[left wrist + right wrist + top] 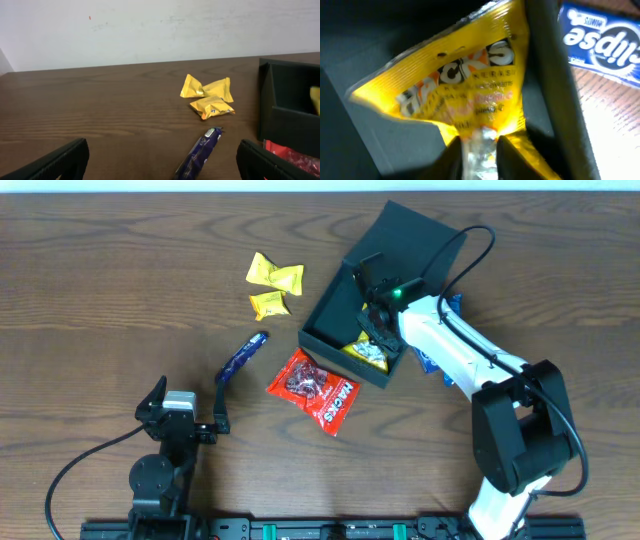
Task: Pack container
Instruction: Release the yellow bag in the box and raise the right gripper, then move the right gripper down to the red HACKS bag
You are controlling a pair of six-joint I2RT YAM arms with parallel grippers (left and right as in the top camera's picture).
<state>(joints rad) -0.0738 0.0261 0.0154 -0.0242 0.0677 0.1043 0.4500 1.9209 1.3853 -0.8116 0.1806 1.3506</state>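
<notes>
The right end effector (pixel 479 150) has let go of the yellow packet (pixel 465 85), which lies inside the box (pixel 322 340) just beneath. The left end effector (pixel 188 408) gapes wide, holding nothing; a purple bar (pixel 200 152) lies just ahead on the worktop (pixel 100 110).

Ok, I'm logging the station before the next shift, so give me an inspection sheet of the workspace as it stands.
Surface: dark wood table, no spills seen.
Job's things: container open, flap lid up; yellow Hacks packet inside it; red Hacks packet, purple bar, two small yellow packets and blue Eclipse pack outside on the table.
Clutter: nothing seen.
Grippers: right gripper opening just above the yellow Hacks packet; left gripper open, empty.
Cables: black cable arcs over the container's lid.
Surroundings: white wall behind the table.
</notes>
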